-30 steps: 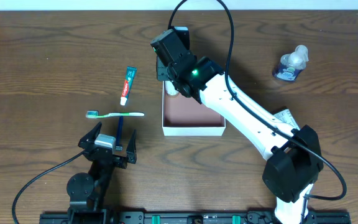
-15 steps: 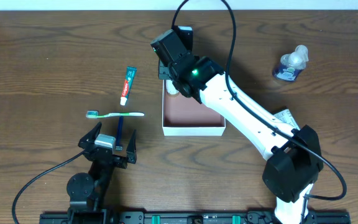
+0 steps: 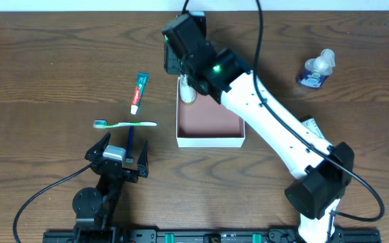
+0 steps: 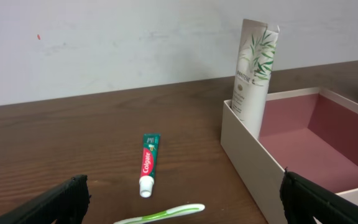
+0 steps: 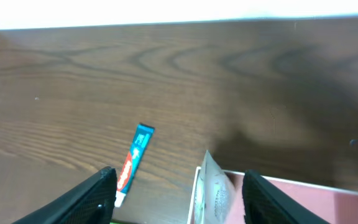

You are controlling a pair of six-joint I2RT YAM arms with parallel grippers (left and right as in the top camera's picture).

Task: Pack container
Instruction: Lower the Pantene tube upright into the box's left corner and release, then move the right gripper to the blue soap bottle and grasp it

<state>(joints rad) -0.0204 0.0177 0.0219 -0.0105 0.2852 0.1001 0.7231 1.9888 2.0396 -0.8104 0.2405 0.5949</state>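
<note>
The container (image 3: 210, 141) is a shallow white box with a reddish-brown floor, mid-table; its near wall (image 4: 253, 163) shows in the left wrist view. A white tube (image 3: 188, 92) stands upright in its far-left corner (image 4: 253, 74) (image 5: 214, 191). My right gripper (image 3: 184, 75) hovers over that corner, open, its fingers well apart on either side of the tube and not touching it (image 5: 183, 190). My left gripper (image 3: 119, 158) rests open near the front edge, nothing between its fingers (image 4: 188, 204).
A green-and-red toothpaste tube (image 3: 138, 92) and a green-white toothbrush (image 3: 125, 124) lie left of the container. A dark blue stick (image 3: 130, 140) lies by the left gripper. A pump bottle (image 3: 316, 69) stands far right; a small packet (image 3: 309, 125) lies beside the right arm.
My right gripper has opened off the white tube and risen straight up. The tube now stands free in the container's corner. The left arm has not moved.
</note>
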